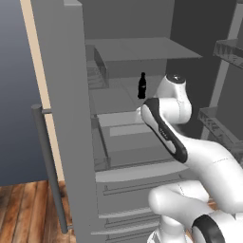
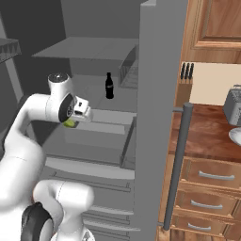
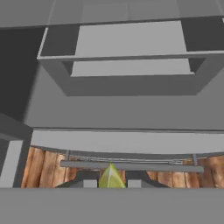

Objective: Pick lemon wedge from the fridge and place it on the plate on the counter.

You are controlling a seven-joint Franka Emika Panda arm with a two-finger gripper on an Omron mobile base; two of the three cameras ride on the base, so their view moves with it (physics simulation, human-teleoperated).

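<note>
Open fridge interior; fingers clamped on lemon wedge; black bottle, label unreadable.

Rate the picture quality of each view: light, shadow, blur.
Left base view: flat, dim grey light inside the fridge, no glare. Right base view: sharp, with the counter brighter. Hand view: soft and slightly blurred, with the lemon wedge partly cut off at the bottom.

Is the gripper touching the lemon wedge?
Touching. The hand view shows the lemon wedge pinched between the gripper's two fingertips; the right base view shows it under the hand, off the shelf.
</note>
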